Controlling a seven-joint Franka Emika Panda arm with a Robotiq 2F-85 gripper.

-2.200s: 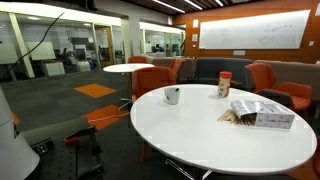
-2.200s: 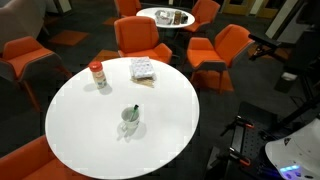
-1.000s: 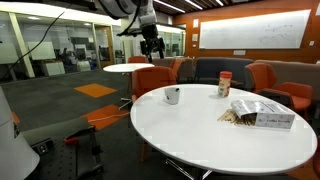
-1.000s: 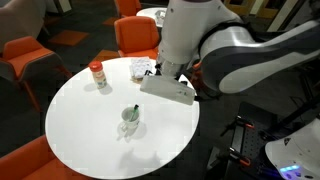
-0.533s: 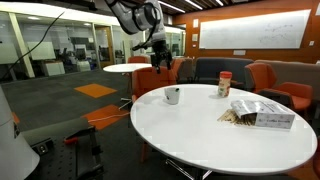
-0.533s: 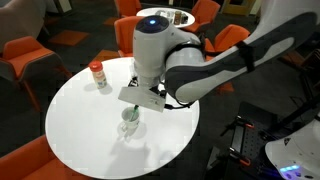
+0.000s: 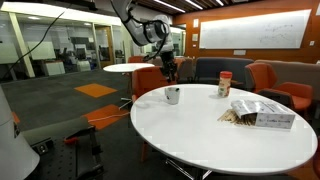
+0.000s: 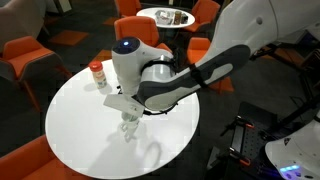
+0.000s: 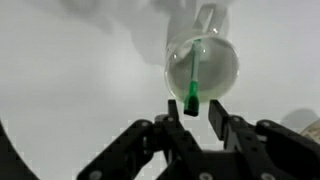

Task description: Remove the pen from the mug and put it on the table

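1. Orange chairs [image 7: 275, 80] and glass-walled offices surround the big round white table [image 7: 235, 145]. On it stand the white mug [image 7: 172, 96], a red-lidded jar [image 7: 224, 85] and a box [image 7: 263, 114]. The jar and box are well apart from the mug.
2. I have the gripper [image 9: 192, 116] hanging just above the mug, not touching it as far as I can tell. In an exterior view the arm [image 8: 160, 80] hides only the top of the mug.
3. The pen [image 9: 192, 78] is inside the mug, with its lower end down in the cup and its upper end by the rim nearest my wrist camera.
4. Its long axis leans well over, slanting across the mug to the rim. The free end points up toward the gripper and looks green in the wrist view.
5. The fingers [image 9: 226, 128] are spread apart and hold nothing. The pen's top lines up with the gap between them.
6. I judge the step in hand to be lining up for the grasp. The pen is not yet gripped, so the task is near its start.
7. Next I need to come down along the pen's axis until the pads bracket its free end, keeping them off the rim. Then I close across the thin shaft.
8. After that I should lift straight up, so the pen clears the mug without tipping or dragging it. The glossy table may let a light mug slide.
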